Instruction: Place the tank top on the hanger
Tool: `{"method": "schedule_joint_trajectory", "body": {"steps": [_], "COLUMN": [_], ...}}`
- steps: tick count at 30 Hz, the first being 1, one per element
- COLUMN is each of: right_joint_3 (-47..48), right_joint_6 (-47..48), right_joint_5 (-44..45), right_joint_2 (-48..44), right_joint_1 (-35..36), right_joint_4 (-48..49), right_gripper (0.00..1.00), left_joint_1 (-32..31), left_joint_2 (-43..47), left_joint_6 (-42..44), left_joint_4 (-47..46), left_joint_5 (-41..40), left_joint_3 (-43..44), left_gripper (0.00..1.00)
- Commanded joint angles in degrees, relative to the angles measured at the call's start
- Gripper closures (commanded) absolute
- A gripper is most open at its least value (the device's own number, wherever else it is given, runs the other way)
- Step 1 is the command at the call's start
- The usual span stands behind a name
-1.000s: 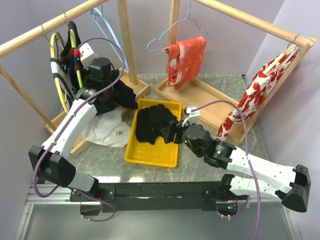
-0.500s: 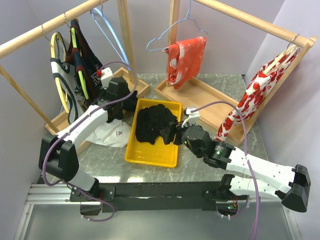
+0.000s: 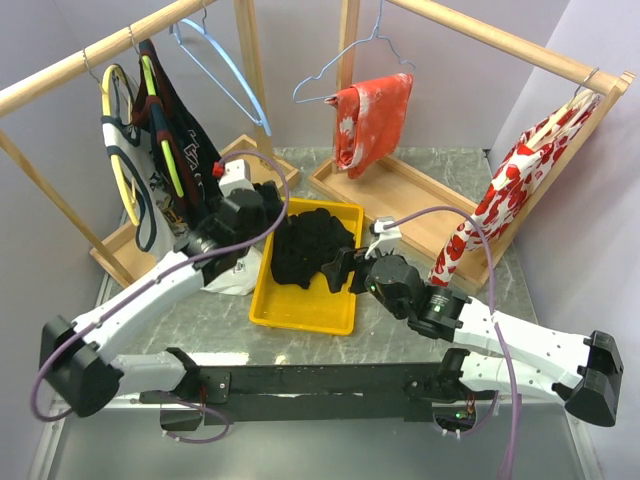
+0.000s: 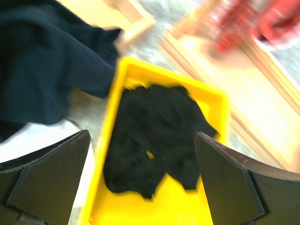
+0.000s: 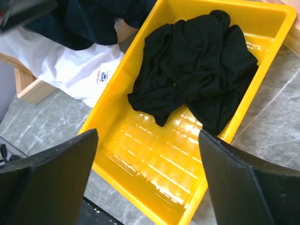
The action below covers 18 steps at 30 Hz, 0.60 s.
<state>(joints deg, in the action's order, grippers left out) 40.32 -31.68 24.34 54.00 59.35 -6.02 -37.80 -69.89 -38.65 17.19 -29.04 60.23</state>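
The navy tank top [image 3: 190, 140] hangs on the green hanger [image 3: 163, 135] from the left wooden rail [image 3: 90, 60]. Its white chest lettering is too small to read. The left gripper [image 4: 141, 140] and right gripper [image 5: 148, 136] both gape wide and empty above the yellow tray [image 5: 112, 89], which holds a black garment [image 5: 197, 61]. A white garment [image 5: 70, 70] beside the tray bears a small, illegible print.

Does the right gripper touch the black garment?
Apart. Right wrist view: the right gripper hangs open above the yellow tray, clear of the black garment.
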Motion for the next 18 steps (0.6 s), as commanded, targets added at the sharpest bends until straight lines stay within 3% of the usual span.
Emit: {"method": "schedule_joint_trajectory", "body": {"steps": [1, 8, 18], "right_joint_3": [-0.8, -1.0, -3.8], "right_joint_6": [-0.7, 0.4, 2.3], "right_joint_5": [2.5, 9.3, 14.2], "right_joint_2": [-2.7, -4.1, -7.3], "right_joint_1": [-0.3, -0.2, -0.4], "right_joint_4": [1.5, -0.4, 2.8], "right_gripper": [0.01, 0.0, 0.0], "left_joint_1": [-4.2, -11.8, -12.4], "left_joint_2": [6.2, 13.5, 15.7], "left_joint_6": [-1.3, -2.5, -1.0], "left_joint_4": [0.1, -1.1, 0.3], "left_joint_5": [5.2, 7.1, 9.4], "left_joint_3": [-4.4, -12.5, -12.2], "left_gripper": [0.0, 0.01, 0.0]}}
